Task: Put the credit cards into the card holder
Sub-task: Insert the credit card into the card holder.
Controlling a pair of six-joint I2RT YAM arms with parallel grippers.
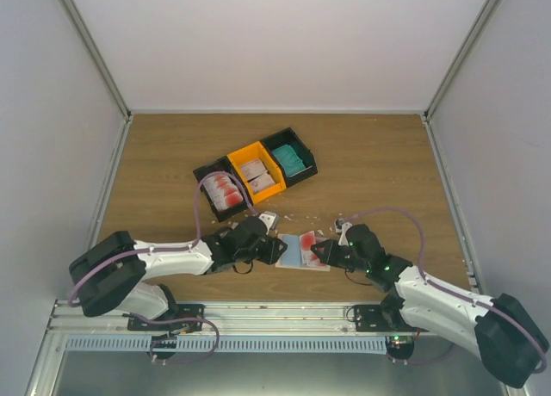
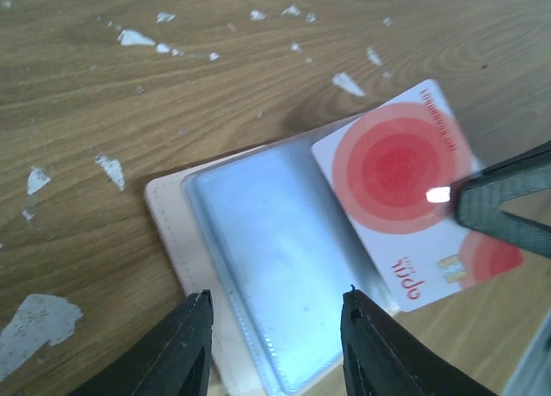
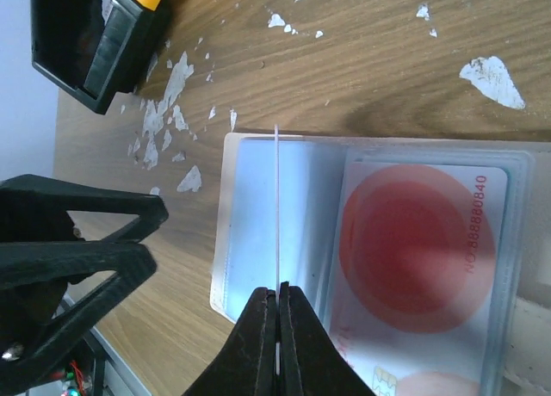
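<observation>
The card holder [image 1: 291, 250] lies open on the table between my grippers, its clear bluish sleeves up. My left gripper [image 2: 275, 327] is open, one finger on each side of the holder's near sleeve [image 2: 267, 250], holding nothing. My right gripper [image 3: 278, 297] is shut on a white credit card with red circles [image 2: 396, 181]. In the right wrist view that card is edge-on [image 3: 277, 207], standing over the holder's left sleeve [image 3: 245, 207]. A second red-circle card [image 3: 422, 250] lies flat in the right sleeve. From above, the left gripper [image 1: 277, 248] and right gripper [image 1: 320, 254] almost meet.
A joined row of bins stands behind: a black bin [image 1: 222, 192] and an orange bin [image 1: 256, 176] with white-red cards, and a black bin [image 1: 291, 157] with teal cards. Small white scraps [image 2: 138, 39] litter the wood around the holder.
</observation>
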